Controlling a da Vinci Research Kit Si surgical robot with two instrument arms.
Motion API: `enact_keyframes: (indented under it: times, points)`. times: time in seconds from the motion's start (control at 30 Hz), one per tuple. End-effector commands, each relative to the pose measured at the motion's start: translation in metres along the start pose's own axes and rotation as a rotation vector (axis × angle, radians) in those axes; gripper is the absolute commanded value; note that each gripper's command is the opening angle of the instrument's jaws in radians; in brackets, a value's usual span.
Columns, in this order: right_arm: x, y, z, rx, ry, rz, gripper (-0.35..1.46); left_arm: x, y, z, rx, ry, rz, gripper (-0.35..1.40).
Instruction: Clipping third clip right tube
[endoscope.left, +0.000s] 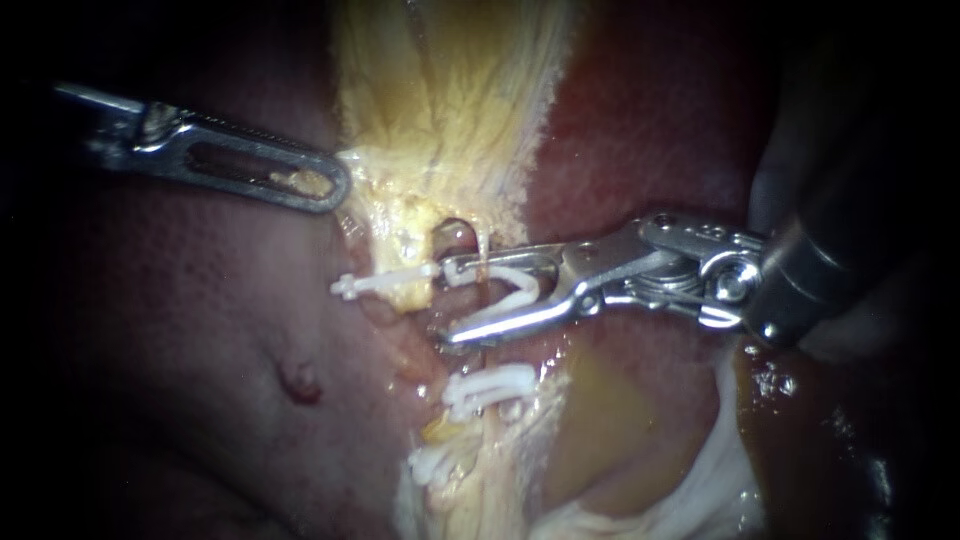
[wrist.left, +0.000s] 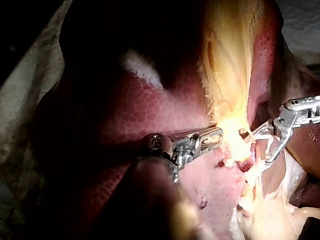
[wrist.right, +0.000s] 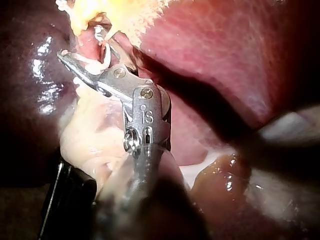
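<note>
My right instrument (endoscope.left: 450, 300) comes in from the right, its jaws standing wide with a white clip (endoscope.left: 515, 290) seated between them. The jaws straddle a thin pale tube (endoscope.left: 482, 248) just below the yellowish gallbladder tissue (endoscope.left: 450, 90). Two closed white clips (endoscope.left: 490, 385) (endoscope.left: 435, 465) sit lower on the same strand. Another white clip (endoscope.left: 385, 283) lies to the left. My left instrument (endoscope.left: 335, 185) has its slotted jaws together on the edge of the yellow tissue. In the right wrist view the right instrument (wrist.right: 82, 47) spans the clip (wrist.right: 104, 56).
Dark red liver (endoscope.left: 180, 350) fills the left and upper right, with a small red spot (endoscope.left: 300, 385) on it. Yellowish fluid (endoscope.left: 600, 420) pools at the lower right beside pale membrane (endoscope.left: 700, 470). In the left wrist view the left instrument (wrist.left: 212, 137) meets the tissue.
</note>
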Motion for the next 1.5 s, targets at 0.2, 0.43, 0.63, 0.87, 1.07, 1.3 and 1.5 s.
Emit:
enact_keyframes:
  times: [0.2, 0.43, 0.63, 0.87, 1.07, 1.3, 1.5]
  points:
    - [0.0011, -0.0016, 0.0003, 0.031, 0.015, -0.006, 0.49, 0.0, 0.0001, 0.0, 0.001, 0.001, 0.001, -0.35]
    - [0.0015, -0.0021, 0.0002, 0.038, 0.026, -0.005, 0.49, 0.0, 0.0002, 0.0, 0.001, 0.001, 0.001, -0.35]
    - [0.0014, -0.0019, -0.0001, 0.038, 0.026, -0.005, 0.46, 0.0, 0.0002, 0.0, 0.001, 0.001, 0.001, -0.35]
    - [0.0012, -0.0018, -0.0009, 0.042, 0.025, 0.007, 0.37, 0.0001, 0.0003, 0.0001, 0.001, 0.0, 0.002, -0.35]
    - [0.001, -0.0017, -0.0015, 0.045, 0.024, 0.012, 0.23, 0.0001, 0.0003, 0.0001, 0.001, 0.0, 0.002, -0.35]
    - [0.0009, -0.0015, -0.0019, 0.047, 0.023, 0.012, 0.0, 0.0001, 0.0003, 0.0001, 0.001, 0.0, 0.002, -0.35]
    - [0.0007, -0.0015, -0.0023, 0.05, 0.026, 0.029, -0.35, 0.0001, 0.0003, 0.0001, 0.001, 0.0, 0.002, -0.35]
